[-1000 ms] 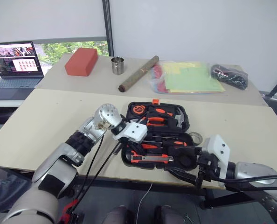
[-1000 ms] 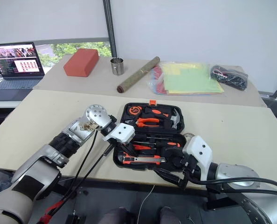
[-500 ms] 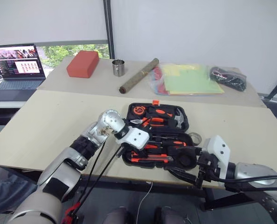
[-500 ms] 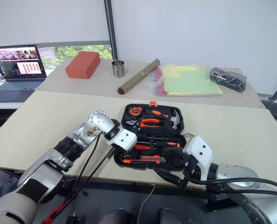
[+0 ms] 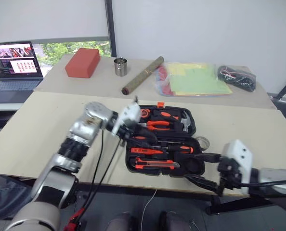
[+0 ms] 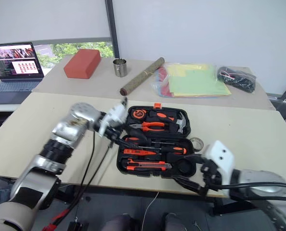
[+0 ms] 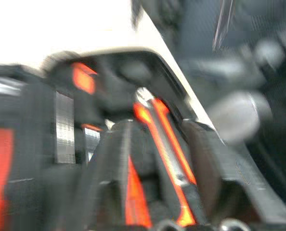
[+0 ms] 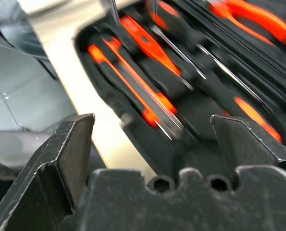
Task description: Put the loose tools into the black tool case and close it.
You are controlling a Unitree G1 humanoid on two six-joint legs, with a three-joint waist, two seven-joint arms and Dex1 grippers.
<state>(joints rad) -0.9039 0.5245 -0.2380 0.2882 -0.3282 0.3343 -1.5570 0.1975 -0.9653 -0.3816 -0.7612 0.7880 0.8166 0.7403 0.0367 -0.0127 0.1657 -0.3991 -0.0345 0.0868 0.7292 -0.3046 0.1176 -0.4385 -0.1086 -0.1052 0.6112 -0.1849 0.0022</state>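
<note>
An office or lab workroom turned test bench, going by the furniture: two plain pale counters (image 5: 46, 125) pushed together before a white wall and a roller-blinded window (image 5: 46, 21). Beyond the left tool (image 5: 142, 135), on the far counter, sit stacked coloured paper folders (image 5: 193, 80); an open laptop (image 5: 10, 67) (screen lit) stands off to that tool's far left on a separate desk.

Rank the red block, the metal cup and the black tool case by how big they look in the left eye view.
1. black tool case
2. red block, though it sits farther back
3. metal cup
</note>
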